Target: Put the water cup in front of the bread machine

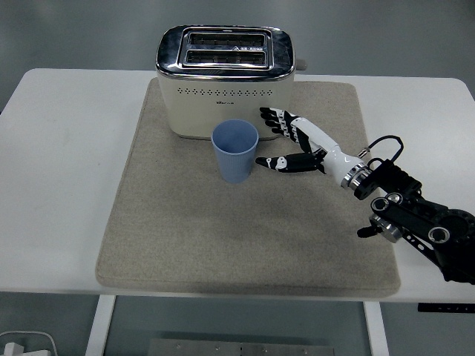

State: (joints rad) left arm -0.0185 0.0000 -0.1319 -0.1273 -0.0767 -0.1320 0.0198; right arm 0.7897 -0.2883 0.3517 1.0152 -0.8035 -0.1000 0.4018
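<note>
Blue water cup upright on beige mat, just in front of cream bread machine | right hand beside cup, apart; fingers spread wide, holding nothing

The light was bright and even from above. The toaster top showed glare, shadows were soft, and the picture was sharp.

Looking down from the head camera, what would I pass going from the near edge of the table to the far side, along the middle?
Table edge → mat → blue cup → toaster.
</note>
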